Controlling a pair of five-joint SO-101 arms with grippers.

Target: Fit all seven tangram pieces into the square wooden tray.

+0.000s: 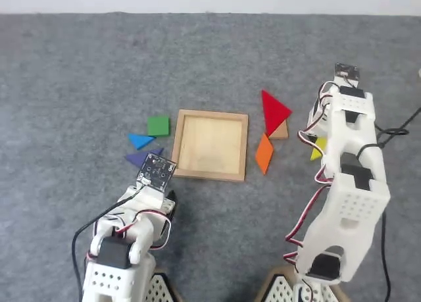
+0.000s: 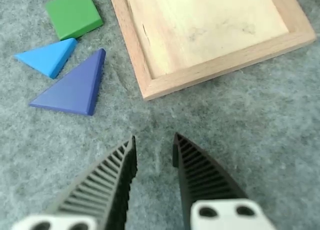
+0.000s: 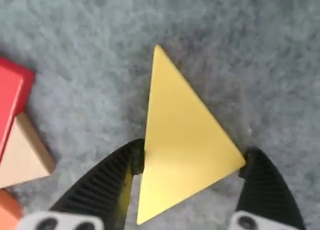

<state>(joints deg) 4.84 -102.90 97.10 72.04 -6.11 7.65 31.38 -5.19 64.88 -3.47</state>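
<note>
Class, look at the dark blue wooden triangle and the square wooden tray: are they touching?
Apart. The left wrist view shows grey carpet between the dark blue wooden triangle and the square wooden tray rim.

The red triangle (image 1: 273, 110), yellow triangle (image 3: 180, 140), indigo triangle (image 2: 72, 87), sky-blue triangle (image 2: 47, 57), green square (image 2: 74, 13) and orange parallelogram (image 1: 264, 153) are solid-coloured.

Wooden tray (image 1: 210, 145) lay flat and empty just ahead of left gripper (image 2: 154, 140). Purple triangle (image 2: 72, 87), blue triangle (image 2: 47, 57) and green square (image 2: 73, 13) lay ahead, beside the tray. Yellow triangle (image 3: 180, 140) sat pinched in right gripper (image 3: 192, 157). Red triangle (image 3: 12, 97), tan triangle (image 3: 22, 157) and orange piece (image 1: 264, 152) lay close alongside.
</note>
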